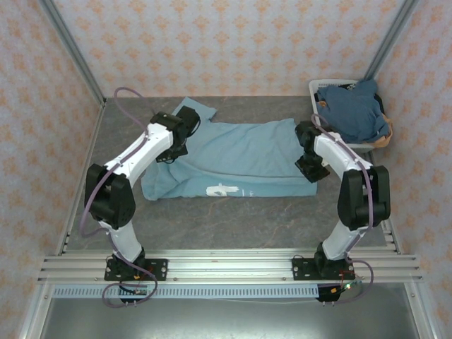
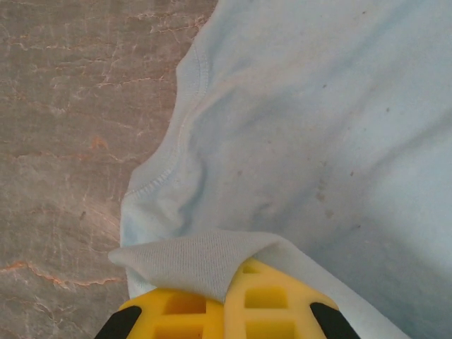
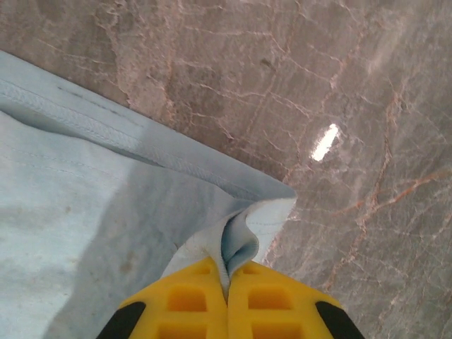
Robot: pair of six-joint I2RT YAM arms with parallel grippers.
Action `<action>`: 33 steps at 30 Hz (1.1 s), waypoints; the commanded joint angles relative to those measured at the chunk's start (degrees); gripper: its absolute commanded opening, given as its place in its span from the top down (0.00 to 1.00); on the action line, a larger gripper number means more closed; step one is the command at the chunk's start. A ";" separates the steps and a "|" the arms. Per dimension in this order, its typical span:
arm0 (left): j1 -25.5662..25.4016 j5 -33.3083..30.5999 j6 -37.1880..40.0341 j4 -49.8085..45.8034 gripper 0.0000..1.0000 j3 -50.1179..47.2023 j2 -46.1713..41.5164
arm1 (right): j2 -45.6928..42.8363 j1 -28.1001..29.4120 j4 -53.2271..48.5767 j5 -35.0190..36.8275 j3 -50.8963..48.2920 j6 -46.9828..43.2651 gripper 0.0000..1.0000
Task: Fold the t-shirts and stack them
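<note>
Left gripper is pinched tight on a fold of the blue tee beside its sleeve, and right gripper is clamped on a corner at the opposite edge. The tee lies partly folded in the middle of the table, so these twin grips look set to carry one side over for a fold. Dark tees wait in the basket, back right.

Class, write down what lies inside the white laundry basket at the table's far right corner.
Slate-blue t-shirt cloth fills the laundry basket, bunched and spilling over its rim. How many shirts there are, and anything beneath, is covered.
</note>
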 commanded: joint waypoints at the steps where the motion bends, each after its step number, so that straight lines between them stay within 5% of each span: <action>1: 0.94 -4.19 2.62 -1.22 1.00 1.74 1.50 | 1.85 -0.19 1.12 2.46 1.59 -2.50 1.00; 31: 3.06 -8.17 8.77 0.18 1.00 7.08 11.02 | 11.21 -0.18 5.00 3.43 8.90 -8.35 1.00; 33: 3.49 -7.46 9.42 0.23 0.78 7.36 11.05 | 11.99 -0.16 5.61 2.66 9.97 -10.23 0.93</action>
